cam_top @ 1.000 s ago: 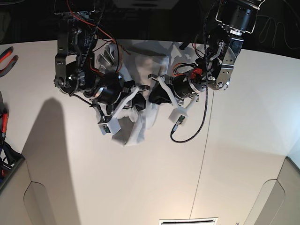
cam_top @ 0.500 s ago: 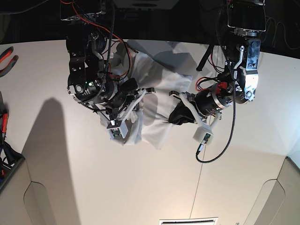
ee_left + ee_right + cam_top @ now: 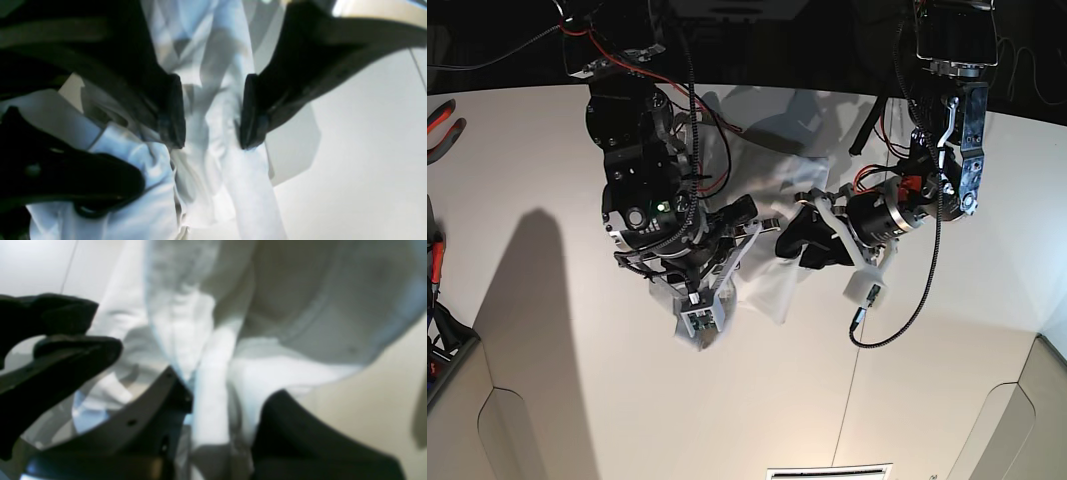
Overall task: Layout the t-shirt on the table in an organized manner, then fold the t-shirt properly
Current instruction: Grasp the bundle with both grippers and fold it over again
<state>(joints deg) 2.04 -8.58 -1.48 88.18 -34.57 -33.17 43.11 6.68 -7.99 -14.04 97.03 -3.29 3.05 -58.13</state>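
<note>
White t-shirt (image 3: 217, 160) hangs between the parted left gripper (image 3: 211, 113) pads, while the right gripper (image 3: 217, 413) pinches it

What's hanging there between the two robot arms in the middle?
The t-shirt, bunched and draped, spans between the left gripper and the right gripper above the table. The base view shows this best.

Red-handled pliers (image 3: 442, 125) lie at the far left edge; a white vent grille (image 3: 829, 471) sits at the bottom
</note>
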